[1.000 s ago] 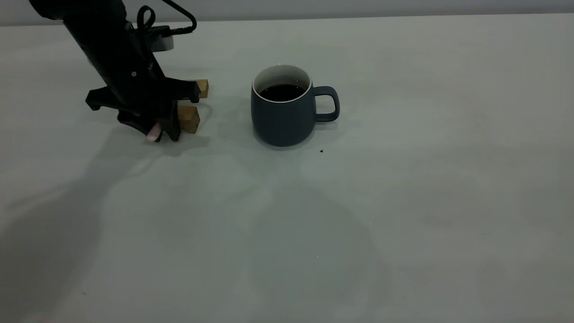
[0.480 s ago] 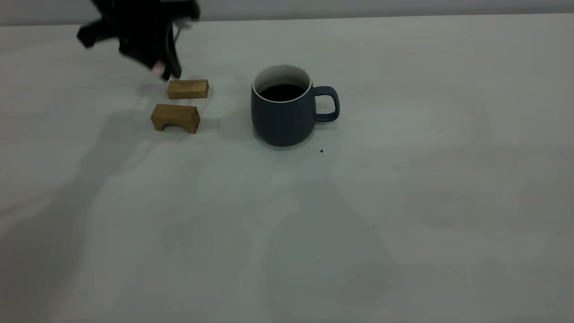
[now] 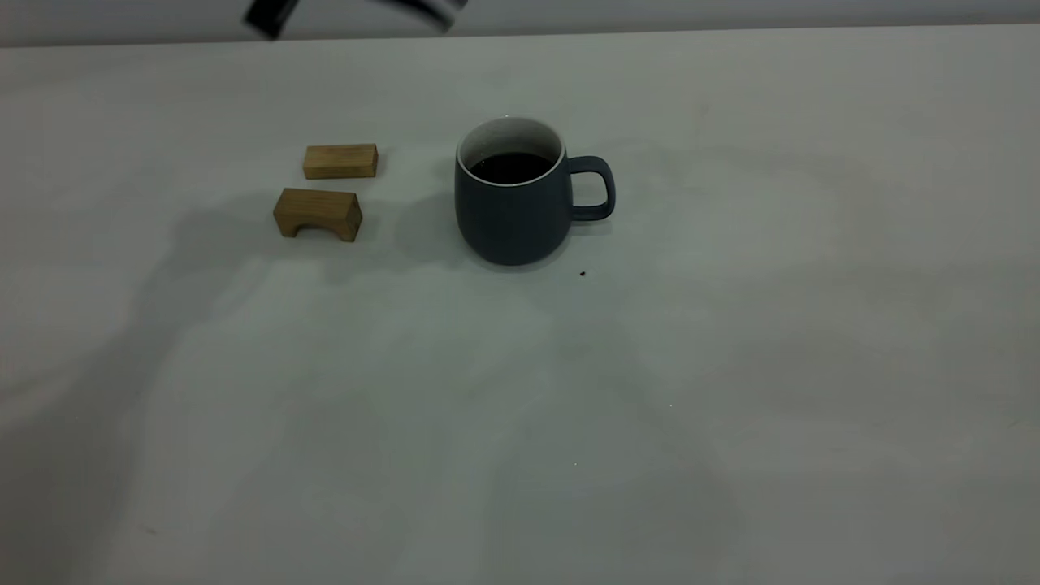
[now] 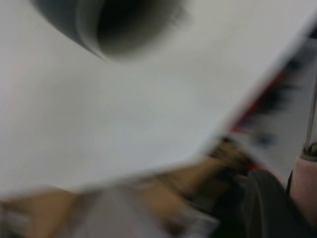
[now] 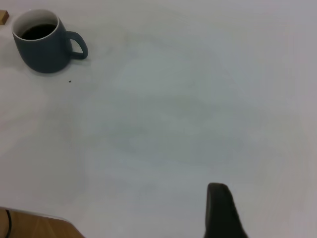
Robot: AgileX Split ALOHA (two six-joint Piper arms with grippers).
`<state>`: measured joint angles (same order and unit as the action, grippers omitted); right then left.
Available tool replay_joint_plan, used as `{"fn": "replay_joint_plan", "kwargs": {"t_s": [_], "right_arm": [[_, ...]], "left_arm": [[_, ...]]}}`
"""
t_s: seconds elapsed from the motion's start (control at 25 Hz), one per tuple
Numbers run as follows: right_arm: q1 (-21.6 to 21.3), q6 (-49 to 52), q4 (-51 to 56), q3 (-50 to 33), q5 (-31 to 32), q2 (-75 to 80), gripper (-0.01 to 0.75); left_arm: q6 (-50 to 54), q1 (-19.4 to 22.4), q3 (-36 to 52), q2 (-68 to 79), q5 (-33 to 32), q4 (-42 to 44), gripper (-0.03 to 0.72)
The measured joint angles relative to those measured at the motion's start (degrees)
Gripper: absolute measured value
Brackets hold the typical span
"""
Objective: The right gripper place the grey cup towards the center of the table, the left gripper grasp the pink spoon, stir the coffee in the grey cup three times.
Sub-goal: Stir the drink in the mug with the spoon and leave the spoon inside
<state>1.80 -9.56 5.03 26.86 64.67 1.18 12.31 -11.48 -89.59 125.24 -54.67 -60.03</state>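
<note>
The grey cup (image 3: 512, 195) stands upright near the middle of the table (image 3: 731, 366), coffee (image 3: 512, 166) inside, handle toward the right arm's side. Two wooden blocks (image 3: 318, 213) lie apart from it on the other side. The left gripper (image 3: 357, 12) is raised high, only a blurred sliver showing; I cannot tell how its fingers stand. One right gripper finger (image 5: 223, 210) hangs far from the cup.
</note>
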Motion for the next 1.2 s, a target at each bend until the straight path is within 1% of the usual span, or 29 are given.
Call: {"fn": "replay_joint_plan", "kwargs": {"t_s": [0.08, 0.24, 0.4, 0.52, 0.6, 0.68, 0.8, 0.88, 1.0, 1.12, 1.2], "right_arm": [[0.0, 0.0, 0.0, 0.0, 0.0, 0.0, 0.491], [0.0, 0.0, 0.0, 0.0, 0.0, 0.0, 0.491], [0.0, 0.0, 0.0, 0.0, 0.0, 0.0, 0.491], [0.0, 0.0, 0.0, 0.0, 0.0, 0.0, 0.491], [0.0, 0.0, 0.0, 0.0, 0.0, 0.0, 0.491], [0.0, 0.0, 0.0, 0.0, 0.0, 0.0, 0.491], [0.0, 0.0, 0.0, 0.0, 0.0, 0.0, 0.491], [0.0, 0.0, 0.0, 0.0, 0.0, 0.0, 0.491], [0.0, 0.0, 0.0, 0.0, 0.0, 0.0, 0.491], [0.0, 0.0, 0.0, 0.0, 0.0, 0.0, 0.491], [0.0, 0.0, 0.0, 0.0, 0.0, 0.0, 0.491]], "left_arm": [[3.93, 0.0, 0.0, 0.0, -1.71, -7.96, 0.112], [13.89, 0.0, 0.0, 0.0, -4.4, -20.57, 0.112], [20.62, 0.0, 0.0, 0.0, -4.88, -29.05, 0.112], [22.27, 0.0, 0.0, 0.0, -7.86, -33.87, 0.112], [22.52, 0.08, 0.0, 0.0, -9.24, -35.02, 0.112], [22.71, 0.15, 0.0, 0.0, -9.02, -35.16, 0.112], [25.69, 0.09, 0.0, 0.0, -6.21, -35.16, 0.112], [31.07, -0.13, 0.0, 0.0, -2.8, -34.76, 0.112], [42.57, -0.58, 0.0, 0.0, 1.65, -32.61, 0.112], [51.14, -0.92, 0.0, 0.3, 4.85, -29.02, 0.112], [54.54, -1.04, 0.0, 1.45, 5.12, -28.27, 0.112]]}}
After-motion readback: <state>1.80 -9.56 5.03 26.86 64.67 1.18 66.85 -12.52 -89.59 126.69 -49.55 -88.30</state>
